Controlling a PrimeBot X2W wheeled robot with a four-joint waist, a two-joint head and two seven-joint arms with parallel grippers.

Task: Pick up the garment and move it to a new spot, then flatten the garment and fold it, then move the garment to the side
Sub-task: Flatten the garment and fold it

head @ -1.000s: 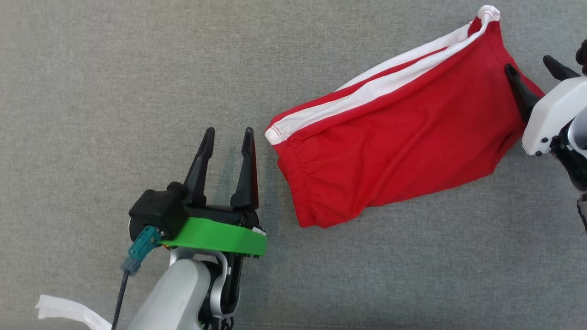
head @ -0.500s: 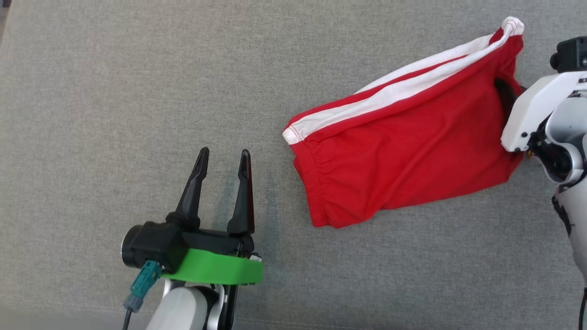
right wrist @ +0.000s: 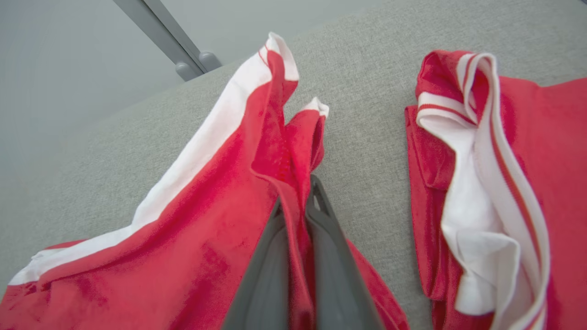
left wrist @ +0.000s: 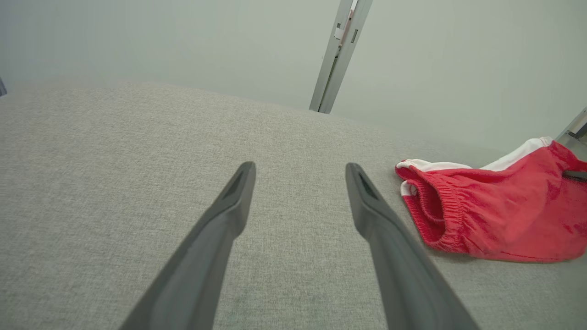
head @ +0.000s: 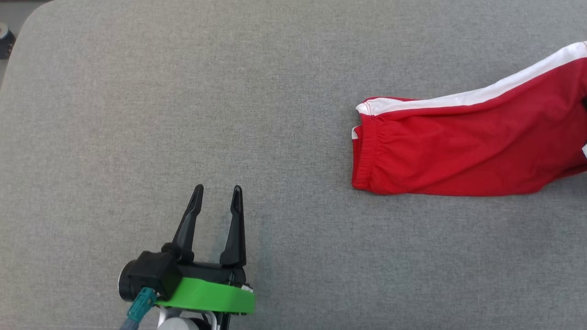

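While a fold of the soft red garment [head: 467, 151], white-striped, waistband gathered, was pinched by the right gripper [right wrist: 298, 197], laid far right on the coarse grey surface [head: 183, 91], left gripper [head: 218, 189] spread, empty.

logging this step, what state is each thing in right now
shorts, one edge pinched, waistband end lying on the grey surface
right gripper, shut on the shorts
left gripper, open, empty, apart from the shorts
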